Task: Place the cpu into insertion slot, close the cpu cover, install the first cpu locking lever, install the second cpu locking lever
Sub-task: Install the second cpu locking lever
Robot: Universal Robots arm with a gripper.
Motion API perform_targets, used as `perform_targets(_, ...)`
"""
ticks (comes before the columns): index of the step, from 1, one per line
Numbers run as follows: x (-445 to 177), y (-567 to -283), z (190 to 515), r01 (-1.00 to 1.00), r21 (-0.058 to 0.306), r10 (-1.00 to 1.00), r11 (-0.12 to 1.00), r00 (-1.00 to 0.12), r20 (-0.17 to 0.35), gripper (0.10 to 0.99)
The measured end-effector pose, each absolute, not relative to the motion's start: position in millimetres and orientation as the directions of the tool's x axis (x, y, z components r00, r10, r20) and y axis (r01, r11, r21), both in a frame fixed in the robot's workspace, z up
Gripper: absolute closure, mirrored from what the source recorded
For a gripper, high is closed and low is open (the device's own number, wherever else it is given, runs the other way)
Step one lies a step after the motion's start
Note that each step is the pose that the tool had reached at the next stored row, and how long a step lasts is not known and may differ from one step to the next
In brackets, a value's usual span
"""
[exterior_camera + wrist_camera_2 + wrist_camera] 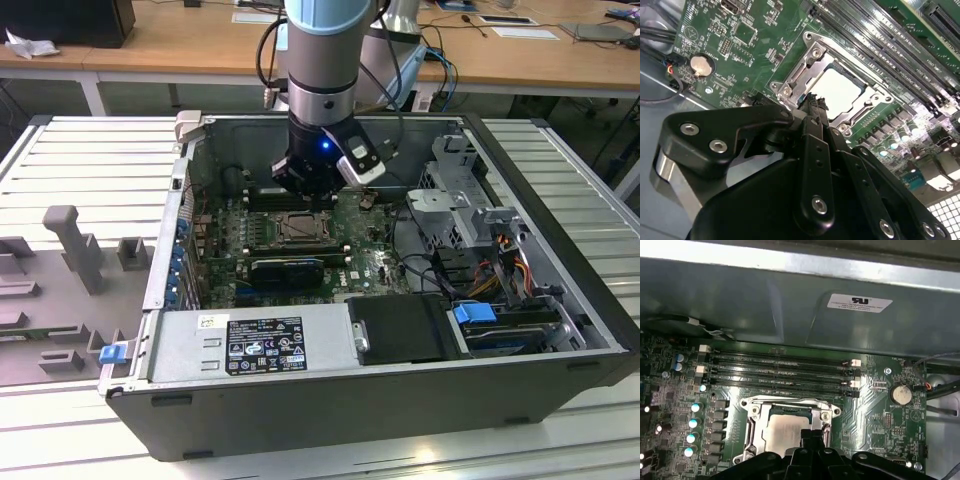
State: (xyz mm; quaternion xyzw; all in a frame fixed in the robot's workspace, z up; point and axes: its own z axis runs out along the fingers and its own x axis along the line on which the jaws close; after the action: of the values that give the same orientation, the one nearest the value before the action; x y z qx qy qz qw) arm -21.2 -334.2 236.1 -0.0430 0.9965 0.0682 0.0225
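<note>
Pincer point(815, 102), fingers drawn together, tips at the cpu cover point(805, 75) edge beside the cpu point(837, 90).

The exterior view looks down from high up into the open computer case point(560, 300). Both wrist views sit close above the green board point(765, 45) point(875, 405).

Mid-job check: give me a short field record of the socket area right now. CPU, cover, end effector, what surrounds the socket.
cpu: pale silver face, lying flat in the insertion slot
cpu cover: silver frame down around the chip, face showing through its window
end effector: fingertips together, at the cover's edge, gripping nothing visible
memory slots: long black rows beside the socket, toward the case wall
coin cell battery: on the green motherboard, apart from the socket
case: lying open on the slatted table
</note>
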Motion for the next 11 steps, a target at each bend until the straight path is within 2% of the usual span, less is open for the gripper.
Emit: perform_targets(11, -21.1, -339.2, 247.3, -0.089, 0.134, -0.083, 0.987, -0.995, -0.051, 0.980)
